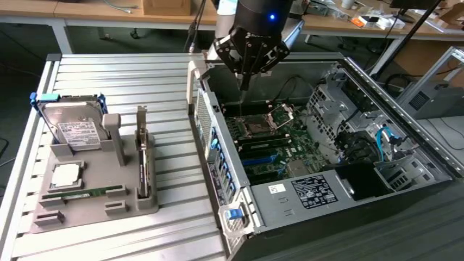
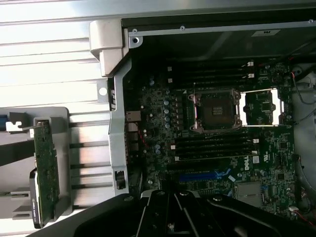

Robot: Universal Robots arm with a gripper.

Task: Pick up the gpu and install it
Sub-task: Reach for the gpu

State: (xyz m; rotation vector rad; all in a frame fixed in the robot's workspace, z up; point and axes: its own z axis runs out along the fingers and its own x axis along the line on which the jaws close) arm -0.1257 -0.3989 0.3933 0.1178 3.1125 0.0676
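The gpu (image 1: 143, 160) stands on edge in a slot of the grey holder tray (image 1: 94, 209) on the exterior view's left, its silver bracket at the far end. The wrist view shows it as a green-faced card (image 2: 47, 165) beside the case. My gripper (image 1: 245, 81) hangs above the open computer case (image 1: 305, 190), over the far end of the motherboard (image 1: 272, 147), well apart from the gpu. Its fingers are shut together and hold nothing. In the wrist view the gripper (image 2: 170, 212) points at the blue expansion slot (image 2: 202, 175).
The holder tray also carries a silver hard drive (image 1: 73, 130), a processor chip (image 1: 65, 174) and a green memory stick (image 1: 83, 193). Inside the case are the open processor socket (image 2: 215, 111), drive cages (image 1: 330, 100) and cables (image 1: 384, 138). The slatted metal table (image 1: 116, 76) lies around the tray.
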